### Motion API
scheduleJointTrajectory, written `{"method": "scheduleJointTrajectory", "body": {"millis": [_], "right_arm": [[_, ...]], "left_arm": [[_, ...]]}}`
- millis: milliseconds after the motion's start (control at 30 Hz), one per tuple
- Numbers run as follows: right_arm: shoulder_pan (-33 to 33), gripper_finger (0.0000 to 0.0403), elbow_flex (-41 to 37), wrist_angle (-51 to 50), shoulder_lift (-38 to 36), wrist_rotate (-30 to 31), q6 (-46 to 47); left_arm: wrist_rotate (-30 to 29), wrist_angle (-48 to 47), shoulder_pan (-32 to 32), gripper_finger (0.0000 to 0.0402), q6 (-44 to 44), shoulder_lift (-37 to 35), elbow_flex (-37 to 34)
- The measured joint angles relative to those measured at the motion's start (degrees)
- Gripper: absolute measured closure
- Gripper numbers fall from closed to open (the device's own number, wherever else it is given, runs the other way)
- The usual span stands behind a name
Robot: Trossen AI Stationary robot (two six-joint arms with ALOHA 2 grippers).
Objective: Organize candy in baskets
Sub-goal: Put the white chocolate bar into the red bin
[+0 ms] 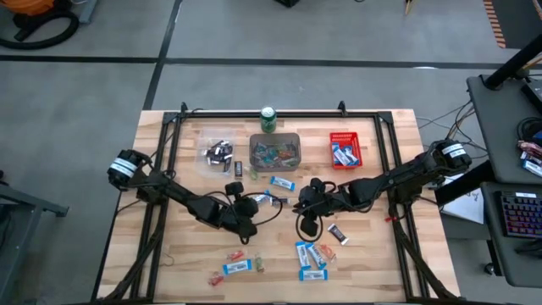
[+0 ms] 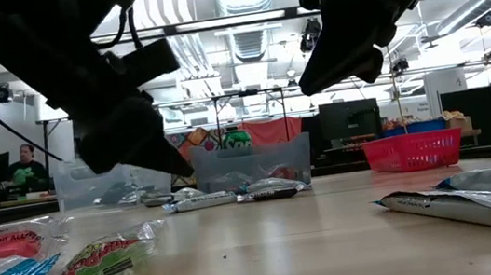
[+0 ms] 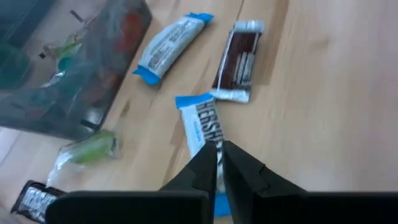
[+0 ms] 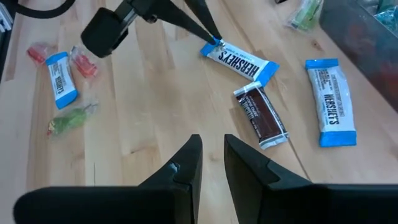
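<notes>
Candy bar (image 3: 202, 121) in blue and white, marked Hershey's: flat on the table (image 1: 389, 254) near the middle, just in front of the grey basket (image 1: 275, 135). Not yet gripped: the left gripper's fingers hover just above one blue end, starting to open. Not yet lifted, by the look of it.

Step in hand, most likely: picking up this one bar. Next: grip it, lift it clear of the wood, carry it to the red basket (image 1: 345, 135), where more blue-and-white bars already lie, and let go. Must not bump the dark brown bar (image 3: 239, 68) just beside it.

Right gripper (image 4: 211, 155): hanging near, over bare wood, fingers a little apart, nothing between them.

Left wrist view: shows the fingers above the bar up close. Right wrist view: shows the same fingers from the far side, plus loose red and green sweets. High and low views: all three baskets in a row, with the clear basket (image 1: 218, 142) among them. Low view: left fingertips in sight above the bars.
</notes>
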Motion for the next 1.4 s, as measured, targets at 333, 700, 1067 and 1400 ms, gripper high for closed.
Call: {"method": "scheduleJointTrajectory", "body": {"millis": [333, 700, 1067, 1400], "right_arm": [[0.0, 0.0344, -0.44, 0.34, 0.0, 0.12, -0.55], [-0.03, 0.0344, -0.56, 4.9, 3.6, 0.12, -3.59], [-0.15, 0.0346, -0.57, 6.25, 5.31, 0.03, -5.12], [-0.13, 0.0346, -0.55, 6.88, 5.29, -0.03, -5.11]], "left_arm": [[-0.07, 26.61, -0.07, 0.0285, 11.28, -0.28, -11.36], [-0.16, 43.94, 0.2, 0.0211, 8.06, 2.03, -21.67], [-2.1, 50.2, 0.37, 0.0211, 6.37, 9.81, -20.46], [-2.34, 54.53, 0.36, 0.0333, 5.94, 13.22, -21.1]]}}
